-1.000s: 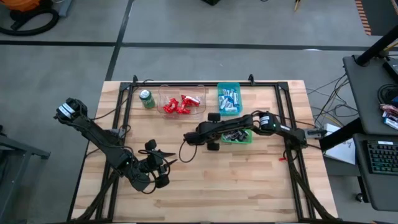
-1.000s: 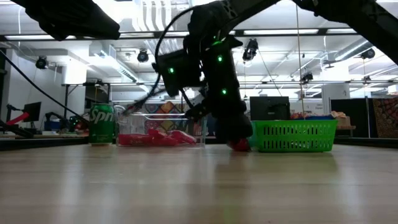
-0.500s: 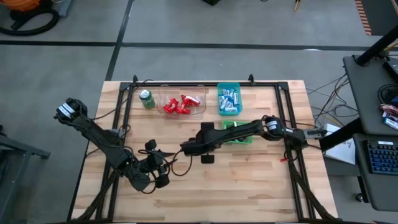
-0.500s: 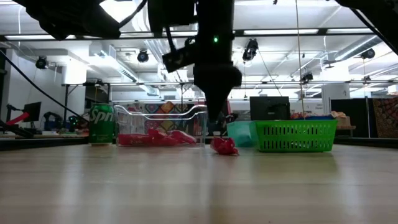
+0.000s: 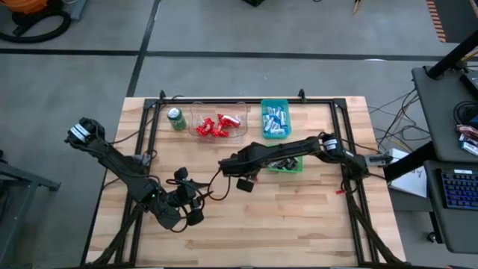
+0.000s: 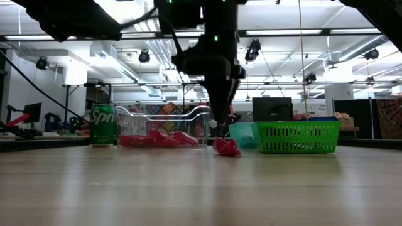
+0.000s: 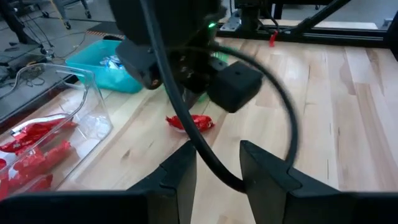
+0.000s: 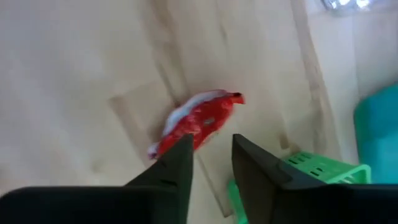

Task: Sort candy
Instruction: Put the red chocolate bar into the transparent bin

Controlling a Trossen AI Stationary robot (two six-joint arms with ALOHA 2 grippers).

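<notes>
One shiny red candy (image 8: 196, 121) lies flat on the wood, a little to the left of the green basket (image 6: 298, 137) in the low view; the left wrist view shows the candy (image 7: 189, 122) too. My right gripper (image 8: 211, 163) is open and hovers just above the candy (image 6: 226, 147), with its fingers to the right of the candy's near end and not touching it. In the high view the right arm (image 5: 261, 155) hides the candy. My left gripper (image 7: 217, 165) is open and waits near the table's near-left part (image 5: 194, 198).
Along the far side stand a green can (image 5: 176, 118), a clear bin of red candies (image 5: 219, 124) and a teal bin of blue-and-white candies (image 5: 275, 119). The green basket (image 5: 286, 164) holds dark candies. A black cable (image 7: 186, 118) loops in front of the left gripper.
My right gripper moved from beside the green basket toward the table's left and rose off the table. The red candy slid a little away from the basket and now lies free on the wood.
</notes>
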